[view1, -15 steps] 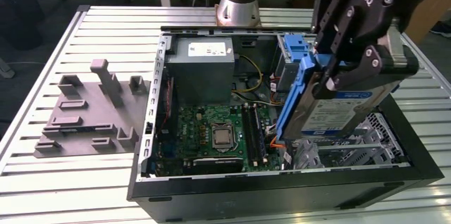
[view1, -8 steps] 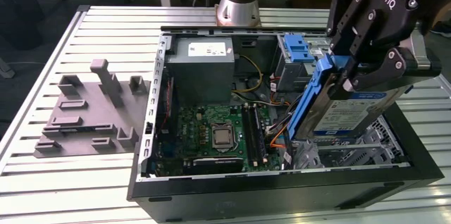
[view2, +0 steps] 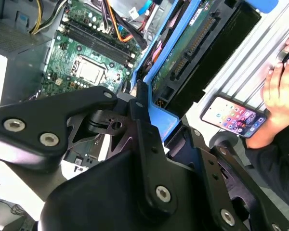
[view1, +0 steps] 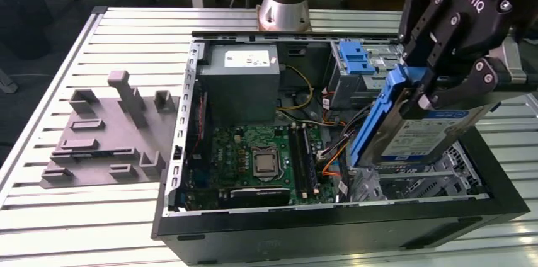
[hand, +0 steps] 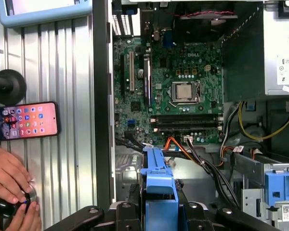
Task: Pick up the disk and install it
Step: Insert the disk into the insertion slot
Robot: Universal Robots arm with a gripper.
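- Ribbed aluminium slats make up the surface, and on it you have an open black computer case lying on its side, with a grey moulded fixture of blocky pegs near it on the exterior view's left.
- Pick-up looks done: the pincer is clamped on the upper edge of the disk and holds it off the surface, over the case's end on the exterior view's right.
- Installation is not done, as far as you can judge. The disk hangs tilted, its lower edge down by the perforated silver bay; whether it touches that metal cannot be told.
- You can see that the disk is a flat metal slab with a glossy blue-and-white label, edged by a smooth blue bracket of plastic. Its underside in the second wrist view carries a green circuit board.
- Inside the case lie a green motherboard, a plain grey power supply box and a drive cage with a blue latch, with loose coloured cables between them.
- Beside the case, the first wrist view gives you a phone lying flat and a person's hand on a dark knob.
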